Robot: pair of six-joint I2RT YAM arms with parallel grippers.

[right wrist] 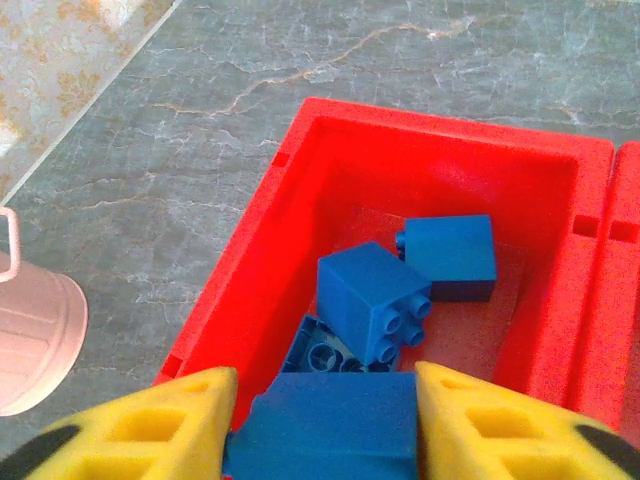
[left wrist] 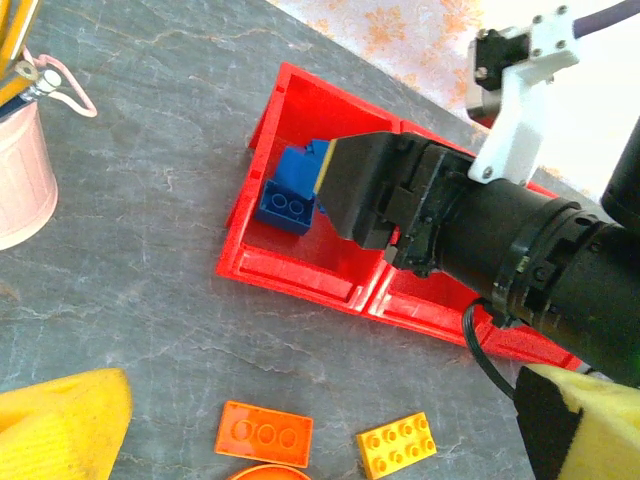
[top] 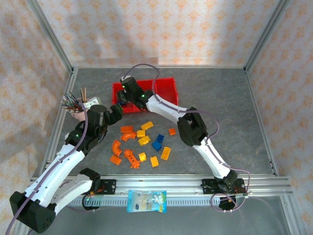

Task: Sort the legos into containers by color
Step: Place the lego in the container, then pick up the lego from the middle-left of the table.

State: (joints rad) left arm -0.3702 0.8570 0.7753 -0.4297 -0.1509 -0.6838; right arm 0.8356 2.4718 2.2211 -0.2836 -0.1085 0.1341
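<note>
My right gripper (right wrist: 322,388) hangs over the left end bin of the red containers (right wrist: 560,160), its yellow pads against both sides of a blue lego (right wrist: 330,430). Three more blue legos (right wrist: 375,300) lie in that bin. In the left wrist view the same gripper (left wrist: 330,185) and its blue lego (left wrist: 290,198) are above the bin (left wrist: 290,272). My left gripper (top: 110,115) is open just left of the pile of loose legos (top: 142,142); an orange plate (left wrist: 263,433) and a yellow brick (left wrist: 398,443) lie on the table below it.
A pink cup of pens (top: 78,105) stands left of the containers (top: 166,88). A blue-and-white snack packet (top: 146,200) lies on the front rail. Two blue legos sit among the yellow and orange ones. Metal frame posts border the table.
</note>
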